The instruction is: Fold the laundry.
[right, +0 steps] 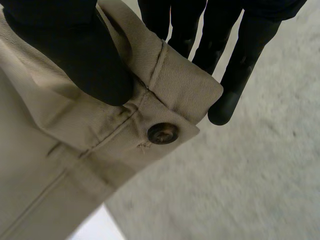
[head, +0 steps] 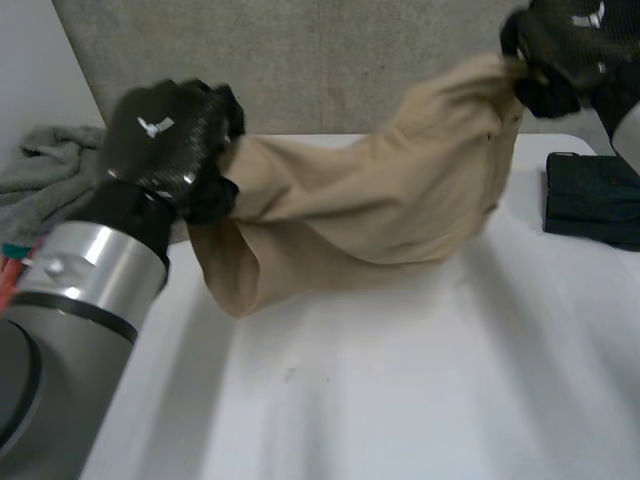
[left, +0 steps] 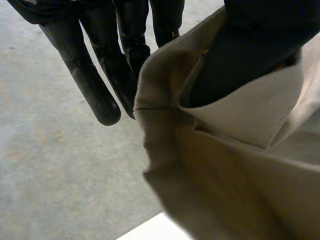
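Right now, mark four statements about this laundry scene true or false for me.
1. Both the left hand and the right hand pinch the tan garment. True.
2. The tan garment lies flat on the table. False: it hangs lifted between the hands.
3. A button sits beside the right hand's thumb. True.
4. The dark folded garment lies beside the left hand. False: it lies near the right hand.

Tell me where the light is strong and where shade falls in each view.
Head view: even light; soft shade on the white table under the lifted tan garment; the left arm's metal band glints. Left wrist view: the garment's hanging folds are dark, its edge by the left hand lit. Right wrist view: the button catches a small glint; the right hand looks plain black.
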Motion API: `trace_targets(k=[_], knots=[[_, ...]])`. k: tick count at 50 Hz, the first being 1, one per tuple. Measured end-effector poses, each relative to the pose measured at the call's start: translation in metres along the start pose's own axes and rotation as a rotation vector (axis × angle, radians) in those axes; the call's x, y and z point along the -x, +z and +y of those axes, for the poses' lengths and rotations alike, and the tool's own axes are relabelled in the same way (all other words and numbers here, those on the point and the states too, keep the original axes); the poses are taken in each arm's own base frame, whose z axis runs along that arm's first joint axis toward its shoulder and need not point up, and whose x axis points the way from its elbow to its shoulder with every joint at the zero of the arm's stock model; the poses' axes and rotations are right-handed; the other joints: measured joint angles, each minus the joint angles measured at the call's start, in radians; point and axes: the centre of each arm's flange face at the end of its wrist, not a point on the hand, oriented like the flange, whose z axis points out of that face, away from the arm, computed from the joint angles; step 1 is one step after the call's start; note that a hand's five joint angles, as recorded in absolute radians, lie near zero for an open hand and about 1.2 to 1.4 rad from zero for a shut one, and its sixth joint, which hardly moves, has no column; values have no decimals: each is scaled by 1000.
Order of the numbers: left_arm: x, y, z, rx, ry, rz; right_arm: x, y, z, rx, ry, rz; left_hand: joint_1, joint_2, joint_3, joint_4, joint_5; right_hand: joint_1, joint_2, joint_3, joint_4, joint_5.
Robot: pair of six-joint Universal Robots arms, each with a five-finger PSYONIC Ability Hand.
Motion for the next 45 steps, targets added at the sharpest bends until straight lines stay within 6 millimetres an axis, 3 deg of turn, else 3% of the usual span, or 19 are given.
trace_targets(k=[5,10,12,13,14,15,17,18,21,24,27,32,38,45], knots=[[10,15,17,70,16,-54,16,25,8,-24,39,-48,0,2,0,0,0,0,0,0,0,1],[10,36,73,246,79,-54,54,53,65,78,31,-120,-5,-16,-16,-21,-9,0,0,0,0,3],[8,41,100,328,104,-38,75,59,97,142,19,-152,-15,-68,-58,-66,-39,-23,-107,-108,-119,-102],[7,42,107,350,110,-34,78,60,101,153,16,-157,-15,-68,-58,-66,-39,-78,-187,-187,-199,-181],[6,43,120,395,122,-25,90,62,119,196,5,-170,-439,-480,-449,-466,-425,-311,-429,-400,-412,-400],[6,43,129,430,132,-20,98,62,131,229,-5,-175,-611,-627,-616,-616,-574,-491,-609,-595,-607,-606],[7,42,139,475,147,-17,105,62,143,269,-19,-172,-849,-847,-836,-864,-813,-713,-834,-820,-838,-820],[8,42,143,499,158,-19,107,61,148,291,-26,-164,-849,-847,-836,-864,-813,-788,-910,-905,-925,-907],[14,40,142,531,181,-36,104,59,151,341,-36,-124,-915,-981,-980,-996,-935,-818,-959,-963,-983,-944],[24,37,129,523,196,-61,90,53,136,368,-32,-81,-915,-985,-982,-997,-935,-818,-959,-966,-990,-944],[31,32,112,486,201,-62,73,37,111,392,-24,-76,-882,-961,-955,-971,-920,-815,-956,-955,-977,-940],[33,24,102,460,204,4,66,8,98,480,-13,-162,-815,-905,-902,-910,-866,-756,-879,-878,-905,-871],[26,19,129,563,239,139,83,-17,118,644,-6,-341,-775,-862,-859,-864,-823,-616,-752,-745,-767,-731],[20,24,169,661,302,173,105,-13,148,674,-22,-433,-746,-831,-827,-839,-795,-616,-752,-745,-763,-727]])
